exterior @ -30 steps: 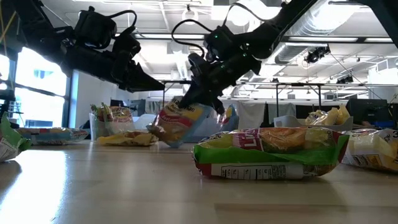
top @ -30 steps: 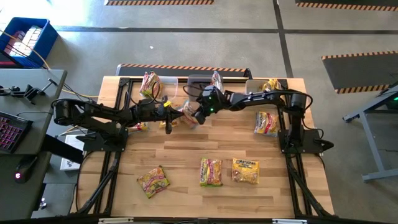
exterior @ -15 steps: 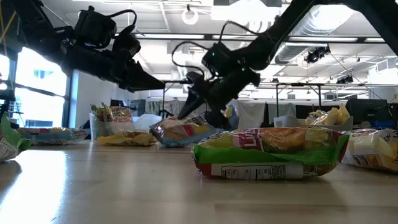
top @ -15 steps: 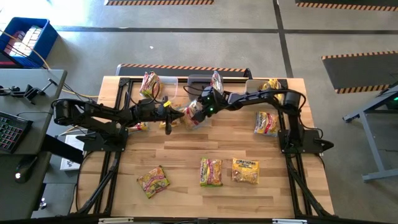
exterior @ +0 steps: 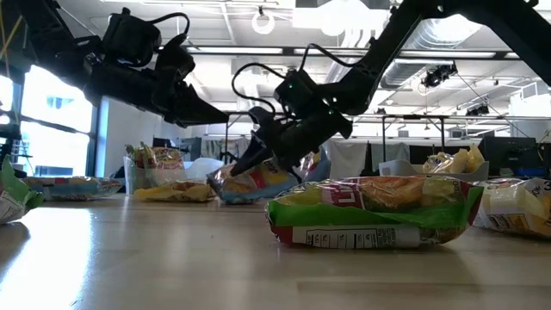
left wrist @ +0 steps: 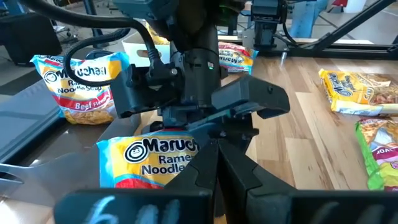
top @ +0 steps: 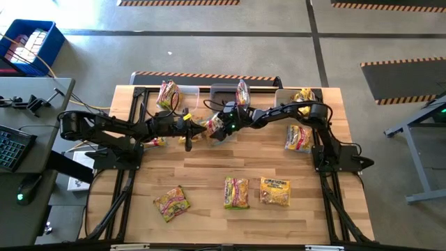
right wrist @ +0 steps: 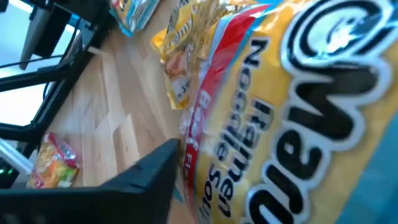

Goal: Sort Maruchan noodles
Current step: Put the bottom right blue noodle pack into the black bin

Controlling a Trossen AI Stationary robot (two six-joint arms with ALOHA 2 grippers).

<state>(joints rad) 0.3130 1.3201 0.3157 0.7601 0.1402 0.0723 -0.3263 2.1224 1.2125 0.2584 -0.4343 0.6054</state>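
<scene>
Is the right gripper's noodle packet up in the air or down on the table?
Down: the packet rests on the table, right gripper over it.

The counter is made of pale wood planks with a black frame around it. Noodle packets lie flat on it. Near the front edge there are three: a green and red packet turned at a slant, a yellow and pink packet in the middle, and a yellow packet just beside it. Another packet lies on the right side. A yellow packet rests on the wood near the middle back. Clear bins sit along the back edge with packets in them.
</scene>
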